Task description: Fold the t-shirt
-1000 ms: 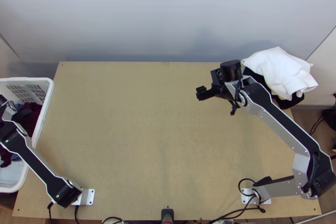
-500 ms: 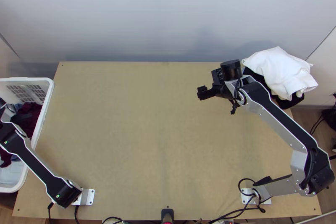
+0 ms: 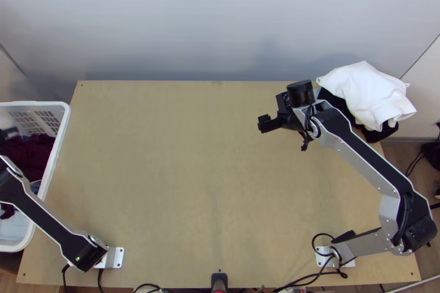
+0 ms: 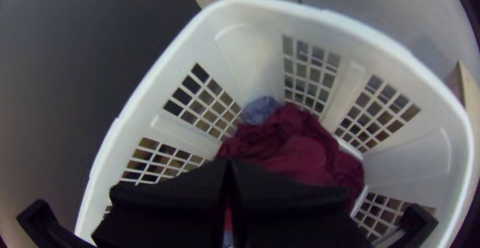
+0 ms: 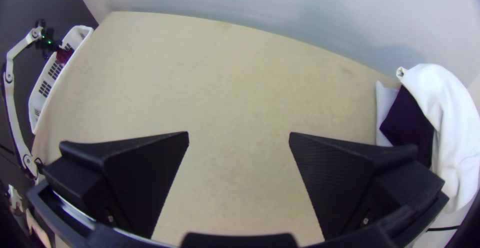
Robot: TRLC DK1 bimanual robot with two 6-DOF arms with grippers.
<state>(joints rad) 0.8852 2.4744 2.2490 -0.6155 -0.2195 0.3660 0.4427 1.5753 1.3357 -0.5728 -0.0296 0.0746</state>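
My left gripper (image 3: 9, 133) is over the laundry basket. In the left wrist view my left gripper (image 4: 230, 164) is shut, its two fingers side by side with a thin slit between them. Beyond its tips a maroon cloth (image 4: 305, 150) lies bunched in the basket, beside a bit of blue cloth (image 4: 261, 110). From above, the maroon cloth (image 3: 30, 156) is a crumpled heap; which garment it is I cannot tell. My right gripper (image 3: 268, 123) hangs over the right half of the table; in its wrist view the right gripper (image 5: 239, 138) stands open, nothing between its fingers.
The white basket (image 3: 64, 128) stands against the table's left side. At the far right corner, a white cloth (image 3: 366, 92) lies heaped on dark cloth (image 3: 375, 134). Bare wood of the table (image 3: 165, 155) spreads between the arms.
My left gripper has risen almost straight up over the basket, uncovering more of the maroon cloth. The right arm has barely shifted.
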